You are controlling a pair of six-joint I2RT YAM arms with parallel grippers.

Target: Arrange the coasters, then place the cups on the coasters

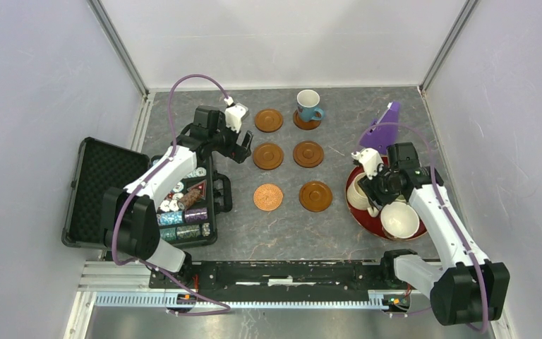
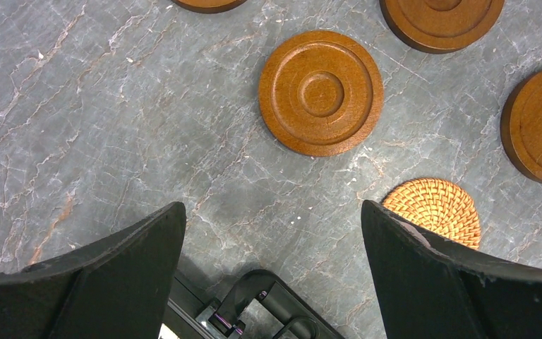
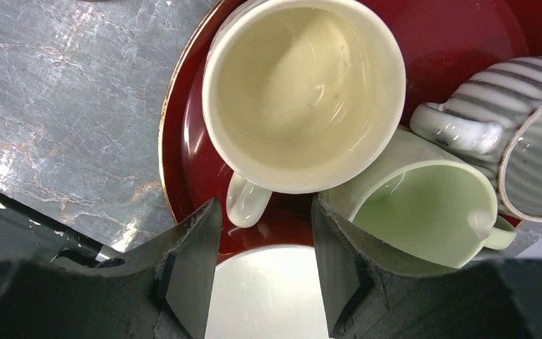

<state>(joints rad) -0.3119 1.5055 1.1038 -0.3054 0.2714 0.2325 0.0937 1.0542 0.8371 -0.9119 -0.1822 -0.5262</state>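
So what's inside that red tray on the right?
Four show: cream mug, pale green mug, grey striped mug, white cup. The right arm covers part of the red tray, so others may be hidden.

The striped mug (image 3: 506, 99) runs off the right edge.

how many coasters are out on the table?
6 coasters in a two-by-three grid: far left; far right, under the blue cup; middle left; middle right; near left, woven; near right. None look hidden.
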